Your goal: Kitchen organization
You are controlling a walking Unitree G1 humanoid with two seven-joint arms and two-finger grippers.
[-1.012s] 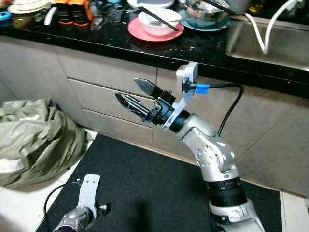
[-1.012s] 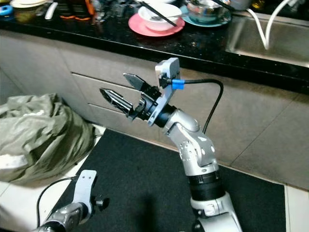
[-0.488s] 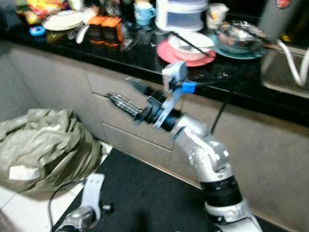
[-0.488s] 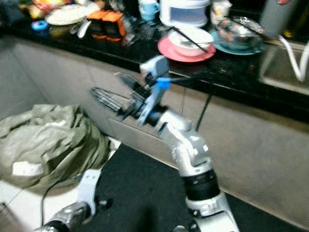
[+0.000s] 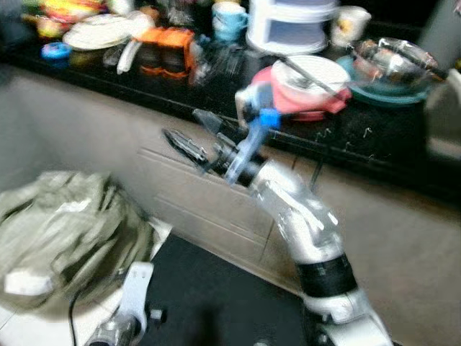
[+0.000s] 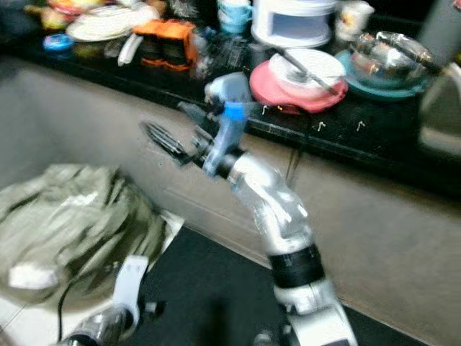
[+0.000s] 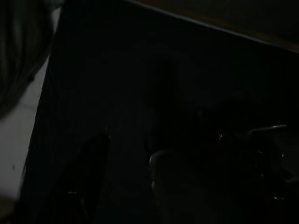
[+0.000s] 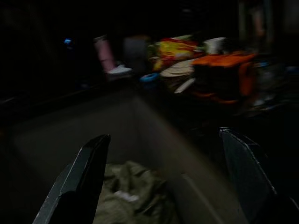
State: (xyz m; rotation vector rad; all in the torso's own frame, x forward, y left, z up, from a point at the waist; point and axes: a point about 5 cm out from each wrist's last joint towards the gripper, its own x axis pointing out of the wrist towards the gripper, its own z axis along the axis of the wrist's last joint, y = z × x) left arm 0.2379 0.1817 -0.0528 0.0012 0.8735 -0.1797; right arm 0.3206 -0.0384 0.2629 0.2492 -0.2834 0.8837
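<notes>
My right gripper (image 5: 181, 124) is raised in front of the black counter's (image 5: 346, 133) edge, open, with nothing between its black fingers. In the right wrist view the same gripper (image 8: 162, 135) points along the cabinet front toward an orange container (image 8: 224, 74) and stacked plates (image 8: 180, 67). On the counter sit a pink plate with a white bowl and chopsticks (image 5: 317, 76), a teal plate with a steel bowl (image 5: 392, 58), and a blue mug (image 5: 229, 14). My left arm (image 5: 130, 306) hangs idle low at the left; its wrist view is very dark.
Grey drawer fronts (image 5: 180, 191) run below the counter. A crumpled green bag (image 5: 65, 231) lies on the floor at the left, beside a black mat (image 5: 216, 288). A white lidded container (image 5: 292, 25) stands at the back, and the sink edge (image 5: 443, 108) is at the right.
The camera has shifted and blurred, showing more of the countertop. My right gripper has moved toward the counter edge and stays open. The left arm still hangs.
</notes>
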